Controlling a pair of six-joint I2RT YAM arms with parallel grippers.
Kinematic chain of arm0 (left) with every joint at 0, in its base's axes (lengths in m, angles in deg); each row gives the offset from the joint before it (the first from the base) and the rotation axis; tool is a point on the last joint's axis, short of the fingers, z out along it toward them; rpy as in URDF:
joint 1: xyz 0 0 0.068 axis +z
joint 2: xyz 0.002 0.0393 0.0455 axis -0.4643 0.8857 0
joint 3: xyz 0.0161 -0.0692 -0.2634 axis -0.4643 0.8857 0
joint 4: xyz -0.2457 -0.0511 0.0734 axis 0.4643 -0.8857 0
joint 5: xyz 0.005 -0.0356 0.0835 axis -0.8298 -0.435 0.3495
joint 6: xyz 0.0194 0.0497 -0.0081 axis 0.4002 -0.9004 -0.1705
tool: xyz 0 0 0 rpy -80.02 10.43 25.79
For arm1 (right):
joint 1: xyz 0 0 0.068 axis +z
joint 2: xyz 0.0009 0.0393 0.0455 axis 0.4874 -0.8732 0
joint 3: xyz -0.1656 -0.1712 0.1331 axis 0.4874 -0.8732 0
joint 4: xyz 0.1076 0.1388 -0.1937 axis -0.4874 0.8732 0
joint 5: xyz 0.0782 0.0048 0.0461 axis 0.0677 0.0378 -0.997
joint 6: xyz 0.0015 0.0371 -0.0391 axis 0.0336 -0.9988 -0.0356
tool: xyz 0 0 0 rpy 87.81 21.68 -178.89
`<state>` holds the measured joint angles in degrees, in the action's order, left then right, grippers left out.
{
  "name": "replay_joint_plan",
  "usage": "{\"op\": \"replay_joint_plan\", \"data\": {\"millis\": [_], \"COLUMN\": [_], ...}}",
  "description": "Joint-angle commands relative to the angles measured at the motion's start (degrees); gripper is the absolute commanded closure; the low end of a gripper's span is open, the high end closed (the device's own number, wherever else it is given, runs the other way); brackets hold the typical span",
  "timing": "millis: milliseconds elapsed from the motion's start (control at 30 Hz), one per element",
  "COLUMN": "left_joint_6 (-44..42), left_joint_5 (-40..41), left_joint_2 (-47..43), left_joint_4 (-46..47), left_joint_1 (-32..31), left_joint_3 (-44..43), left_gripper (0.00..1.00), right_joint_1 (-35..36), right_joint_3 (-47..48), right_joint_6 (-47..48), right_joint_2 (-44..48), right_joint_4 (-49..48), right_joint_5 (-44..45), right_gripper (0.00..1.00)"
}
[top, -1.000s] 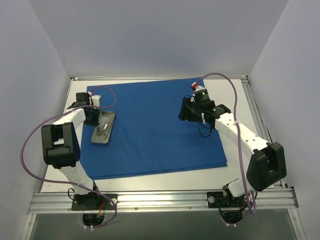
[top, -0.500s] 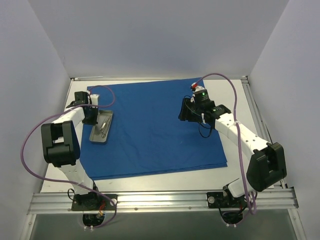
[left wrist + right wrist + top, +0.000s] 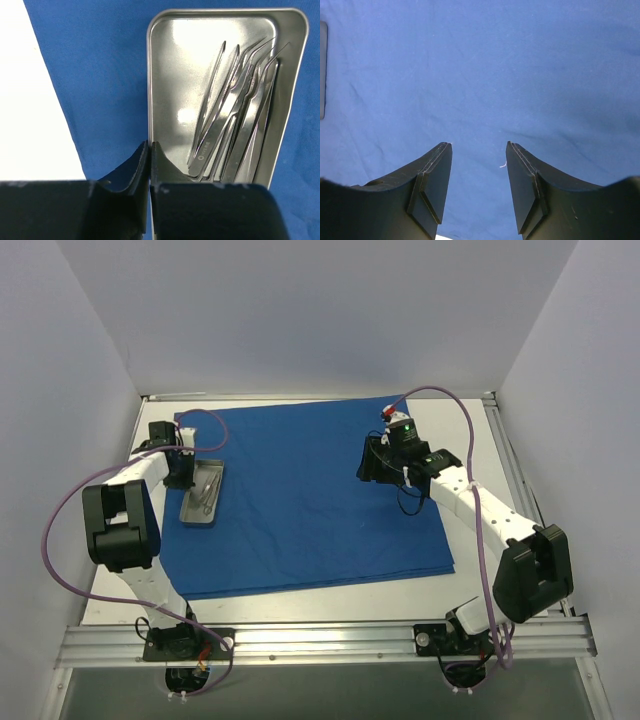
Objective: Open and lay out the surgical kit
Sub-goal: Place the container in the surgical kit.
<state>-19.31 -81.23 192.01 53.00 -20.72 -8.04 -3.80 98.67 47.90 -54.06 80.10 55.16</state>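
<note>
Flat on the white bench (image 3: 400, 602): royal-blue cloth sheet (image 3: 320, 500), fully spread. At the cloth's left edge sits a small pale metal rectangular tray (image 3: 175, 75), with thin steel tweezer-like instruments (image 3: 235, 115) piled inside along one long side. The left fingers (image 3: 140, 162) are pinched together on the tray's long rim. The right fingers (image 3: 436, 175) are parted, gripping nothing, over bare cloth right of centre.

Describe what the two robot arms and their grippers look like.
The left arm and right arm have white links, bulky black joint housings and looping purple cables. The left gripper and right gripper have matte black fingers, curved and tapering. A green light glows on the right wrist.
</note>
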Motion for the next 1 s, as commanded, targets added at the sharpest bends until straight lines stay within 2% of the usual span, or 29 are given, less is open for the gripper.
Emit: {"op": "replay_joint_plan", "data": {"millis": [0, 67, 300, 400, 433, 467, 700, 967], "left_joint_6": [0.6, 0.77, 3.75, 8.85, 11.3, 14.02, 18.79, 17.83], "left_joint_5": [0.66, 0.49, 1.1, 4.17, 5.05, 6.27, 5.06, 2.42], "left_joint_2": [-0.68, -0.16, 0.2, -0.94, -1.29, -1.99, -2.44, 4.32], "left_joint_4": [0.24, -0.11, -0.72, -2.3, -2.65, -2.92, -3.02, -4.77], "left_joint_1": [0.62, 0.62, 0.62, 0.62, 0.62, 0.62, 0.44, 0.36], "left_joint_3": [-2.32, -2.84, -3.99, -4.87, -4.87, -5.13, -6.37, -10.05], "left_gripper": [0.94, 0.98, 0.98, 0.98, 0.98, 0.98, 0.98, 0.98], "right_joint_1": [0.56, 0.65, 0.56, -0.05, -0.31, -1.01, -4.7, -9.01], "right_joint_3": [0.99, 1.08, 1.87, 2.84, 2.93, 3.1, 7.49, 10.4], "right_joint_6": [0.28, 0.19, -1.3, -3.23, -3.76, -4.55, -4.47, -4.12], "right_joint_2": [-0.04, -0.56, -3.55, -6.44, -7.33, -8.29, -18.39, -25.52], "right_joint_4": [-0.21, -0.3, -0.65, -0.13, -0.39, -0.56, -0.57, -1.53], "right_joint_5": [0.41, 0.85, 2.08, 2.87, 2.87, 2.61, 2.61, 4.45], "right_gripper": [0.52, 0.52, 0.55, 0.74, 0.96, 1.0, 1.0, 1.0]}}
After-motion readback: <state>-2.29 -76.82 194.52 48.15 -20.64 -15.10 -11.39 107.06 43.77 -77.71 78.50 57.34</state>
